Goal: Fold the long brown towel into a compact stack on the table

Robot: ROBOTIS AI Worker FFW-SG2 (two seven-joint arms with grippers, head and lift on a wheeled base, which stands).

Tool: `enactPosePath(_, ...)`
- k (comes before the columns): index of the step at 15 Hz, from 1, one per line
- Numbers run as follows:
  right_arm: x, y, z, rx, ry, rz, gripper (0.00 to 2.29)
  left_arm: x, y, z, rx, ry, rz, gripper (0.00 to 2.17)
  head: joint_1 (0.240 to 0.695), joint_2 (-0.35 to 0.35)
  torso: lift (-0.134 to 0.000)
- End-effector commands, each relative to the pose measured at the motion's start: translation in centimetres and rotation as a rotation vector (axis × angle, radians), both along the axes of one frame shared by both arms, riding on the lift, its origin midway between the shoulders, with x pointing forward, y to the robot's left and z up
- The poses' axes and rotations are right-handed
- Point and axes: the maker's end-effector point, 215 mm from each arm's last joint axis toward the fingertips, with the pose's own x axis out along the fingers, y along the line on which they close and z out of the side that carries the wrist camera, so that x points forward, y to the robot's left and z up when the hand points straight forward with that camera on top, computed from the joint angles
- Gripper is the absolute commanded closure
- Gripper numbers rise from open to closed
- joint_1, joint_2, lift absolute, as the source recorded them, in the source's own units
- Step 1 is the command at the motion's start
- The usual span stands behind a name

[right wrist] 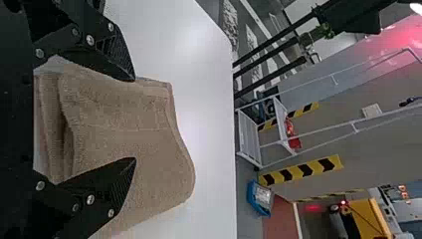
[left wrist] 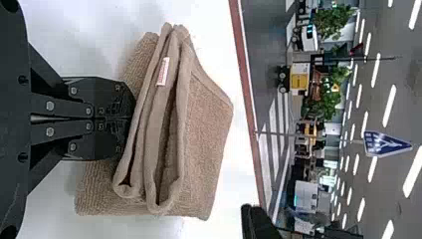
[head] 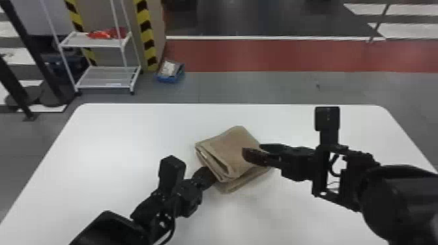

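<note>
The brown towel (head: 233, 146) lies near the middle of the smooth white desk (head: 114, 146), folded into a thick, slightly skewed block with rounded corners. Its cloth is soft and nubbly, with flatter bands along the hems. Several layers are stacked on the side toward the left arm, where the upper folds gape a little and sit askew over a lower layer. The desk has rounded far corners and a dull sheen.

The left arm comes in low from the bottom edge of the head view, angled forward and inward. Its end effector (head: 211, 177) is at the layered side of the towel, with its flat black fingers together; whether any cloth is caught between them, I cannot tell. The right arm reaches across from the right edge, nearly level, and its end effector (head: 252, 150) is spread wide over the towel's right part, with no cloth gripped.

The left wrist view looks into the loose, looping folds and gives a small white label (left wrist: 162, 71) with red marks, sewn at a hem. Beyond the desk it takes in a blue triangular sign (left wrist: 387, 144). The right wrist view faces the broad, plain top fold and its curved edge, with the ridged inner faces of the two parted fingers (right wrist: 122, 186) clear to see.
</note>
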Motion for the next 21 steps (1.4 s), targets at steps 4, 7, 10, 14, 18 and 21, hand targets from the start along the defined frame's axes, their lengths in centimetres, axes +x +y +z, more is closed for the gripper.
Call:
enactPosePath(4, -2.7, -6.4, -0.6, -0.015, -0.064, -0.091, 2.05, -0.2, -0.5, 0.3, -0.005, -0.004, -0.009, 1.97, 0.695, -0.091, -0.112)
enactPosePath(7, -2.1, -7.6, -3.9, -0.097, -0.05, -0.106, 2.05, -0.3, -0.8, 0.4, -0.003, -0.005, -0.015, 1.97, 0.695, -0.124, -0.112)
enactPosePath(10, -1.0, -7.7, -7.0, -0.118, 0.008, -0.1, 2.05, -0.3, -0.8, 0.7, -0.001, -0.005, -0.014, 1.97, 0.695, -0.143, -0.112)
enactPosePath(14, 1.5, -7.8, -9.0, -0.126, 0.023, -0.11, 2.05, -0.6, -0.8, 0.4, 0.002, 0.001, -0.016, 1.97, 0.695, -0.146, -0.112)
enactPosePath(18, 5.2, -6.9, -7.3, -0.106, 0.0, -0.118, 2.05, -1.2, -1.0, 0.8, 0.007, 0.0, -0.032, 1.97, 0.695, -0.139, -0.112)
enactPosePath(21, 7.7, -7.4, -6.9, -0.109, 0.012, -0.149, 2.05, -2.6, 0.3, 2.6, 0.023, -0.033, -0.041, 1.97, 0.695, -0.131, -0.112)
